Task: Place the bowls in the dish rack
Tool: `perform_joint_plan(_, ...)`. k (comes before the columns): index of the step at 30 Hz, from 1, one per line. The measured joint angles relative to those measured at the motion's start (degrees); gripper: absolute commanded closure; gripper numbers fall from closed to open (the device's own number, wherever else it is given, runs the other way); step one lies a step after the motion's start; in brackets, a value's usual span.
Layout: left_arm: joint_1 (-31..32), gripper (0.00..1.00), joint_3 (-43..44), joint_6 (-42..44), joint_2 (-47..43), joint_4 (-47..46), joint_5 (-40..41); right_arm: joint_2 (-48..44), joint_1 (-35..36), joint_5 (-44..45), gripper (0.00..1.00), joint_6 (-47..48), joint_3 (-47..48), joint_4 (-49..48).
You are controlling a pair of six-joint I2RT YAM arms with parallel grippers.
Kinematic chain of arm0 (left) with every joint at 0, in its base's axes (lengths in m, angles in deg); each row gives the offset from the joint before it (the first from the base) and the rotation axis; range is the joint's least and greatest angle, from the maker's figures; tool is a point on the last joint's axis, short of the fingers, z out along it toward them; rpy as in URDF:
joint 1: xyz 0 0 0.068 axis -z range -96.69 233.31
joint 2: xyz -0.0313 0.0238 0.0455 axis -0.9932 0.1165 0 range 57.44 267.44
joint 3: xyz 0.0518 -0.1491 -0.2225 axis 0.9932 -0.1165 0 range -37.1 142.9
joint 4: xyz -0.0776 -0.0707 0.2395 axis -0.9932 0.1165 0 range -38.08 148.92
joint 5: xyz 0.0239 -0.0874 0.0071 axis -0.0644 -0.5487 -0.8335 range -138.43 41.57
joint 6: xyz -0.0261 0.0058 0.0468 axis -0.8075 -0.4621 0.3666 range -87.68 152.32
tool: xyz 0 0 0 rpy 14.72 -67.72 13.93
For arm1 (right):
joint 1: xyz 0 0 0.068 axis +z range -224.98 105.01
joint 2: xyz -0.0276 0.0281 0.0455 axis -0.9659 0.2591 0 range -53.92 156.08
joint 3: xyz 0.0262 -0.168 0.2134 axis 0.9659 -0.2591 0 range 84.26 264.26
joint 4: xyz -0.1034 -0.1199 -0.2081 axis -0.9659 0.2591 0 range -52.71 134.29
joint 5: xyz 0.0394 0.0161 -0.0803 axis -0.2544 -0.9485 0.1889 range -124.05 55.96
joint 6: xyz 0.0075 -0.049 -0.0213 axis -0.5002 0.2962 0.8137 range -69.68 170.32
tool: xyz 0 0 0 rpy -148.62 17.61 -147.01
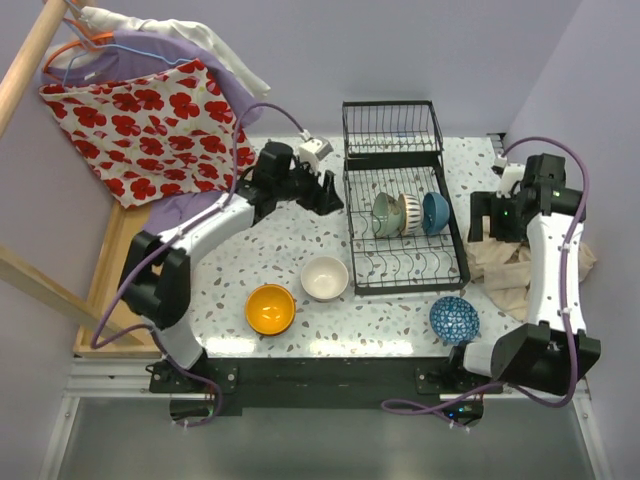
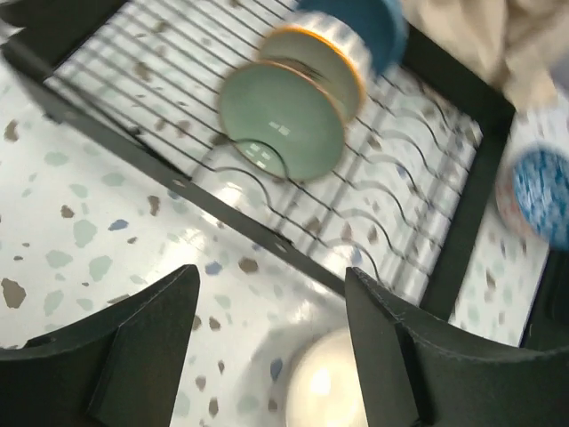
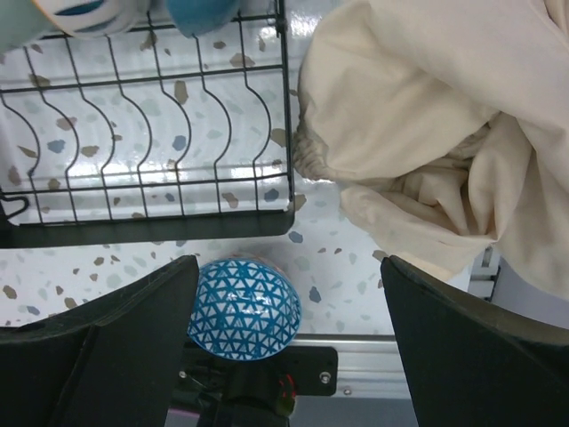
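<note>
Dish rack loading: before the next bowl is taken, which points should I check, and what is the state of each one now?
1. Left pincer open and empty: ok.
2. Right pincer open and empty: ok.
3. Dish rack has free slots in its near row: ok.
4. Green bowl, middle bowl and blue bowl stand on edge in the rack: ok.
5. All bowls loaded: not ok; orange bowl, cream bowl and blue-white bowl sit on the table.
6. Cloth apart from the blue-white bowl: ok.
</note>
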Motion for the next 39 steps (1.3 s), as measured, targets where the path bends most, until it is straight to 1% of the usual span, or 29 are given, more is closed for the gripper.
perform_joint_plan(2,1.90,0.27,-0.76,10.67,-4.85,6.16,-2.78,-1.27,0.00,-1.36,0.12,-0.15,0.00,-0.13)
perform_joint_plan(4,5.99,0.28,-2.47,22.75,-10.34,13.16,-4.13,-2.67,0.00,-3.08,0.11,-0.15,0.00,-0.28)
perform_joint_plan(7,14.05,0.28,-5.99,34.10,-15.15,20.46,-4.20,-4.28,0.00,-5.29,0.11,-0.15,-0.09,-0.59)
perform_joint_plan(9,19.30,0.28,-8.72,38.60,-16.17,23.78,-3.15,-5.11,0.00,-6.54,0.11,-0.15,-0.13,-0.66)
perform_joint_plan(11,23.28,0.28,-11.52,40.94,-16.04,26.03,-0.74,-5.62,0.00,-7.48,0.11,-0.13,-0.26,-0.66)
perform_joint_plan(14,26.25,0.27,-14.03,41.46,-15.41,27.26,2.89,-6.34,0.00,-8.07,0.11,-0.09,-0.79,-0.63)
perform_joint_plan(21,27.78,0.30,-14.53,42.93,-12.81,25.20,11.19,-8.13,0.00,-8.96,0.11,-0.09,-2.14,-0.57)
perform_joint_plan(22,27.91,0.33,-14.69,42.99,-12.11,24.65,12.28,-8.31,0.00,-8.96,0.11,-0.11,-2.36,-0.61)
perform_joint_plan(25,28.30,0.38,-15.30,43.30,-10.10,23.30,15.17,-8.72,0.00,-8.96,0.11,-0.17,-2.93,-0.55)
perform_joint_plan(27,28.48,0.44,-15.45,43.45,-9.01,23.04,16.52,-8.76,0.00,-8.98,0.11,-0.17,-3.04,-0.55)
perform_joint_plan(28,28.57,0.49,-15.45,43.45,-8.50,23.02,17.22,-8.76,0.00,-8.96,0.11,-0.20,-3.10,-0.59)
perform_joint_plan(30,28.72,0.56,-15.45,43.58,-8.09,22.99,18.58,-8.76,0.00,-8.96,0.11,-0.20,-3.32,-0.59)
perform_joint_plan(31,28.76,0.57,-15.45,43.74,-8.07,23.02,19.15,-8.76,0.00,-8.96,0.11,-0.20,-3.41,-0.59)
perform_joint_plan(32,28.79,0.61,-15.45,43.74,-8.07,23.02,19.41,-8.76,0.00,-8.96,0.11,-0.20,-3.54,-0.63)
perform_joint_plan(33,28.83,0.70,-15.45,43.87,-8.07,23.15,19.69,-8.76,0.00,-8.96,0.11,-0.22,-3.65,-0.61)
perform_joint_plan(35,29.03,0.77,-15.45,43.89,-8.07,23.61,20.09,-8.74,0.00,-8.98,0.11,-0.37,-3.67,-0.63)
perform_joint_plan(38,29.49,0.84,-15.45,44.92,-8.07,24.46,20.96,-8.70,0.00,-8.98,0.11,-0.66,-3.67,-0.66)
perform_joint_plan(39,29.55,0.93,-15.47,45.18,-8.07,24.72,21.07,-8.61,0.00,-8.98,0.11,-0.79,-3.67,-0.66)
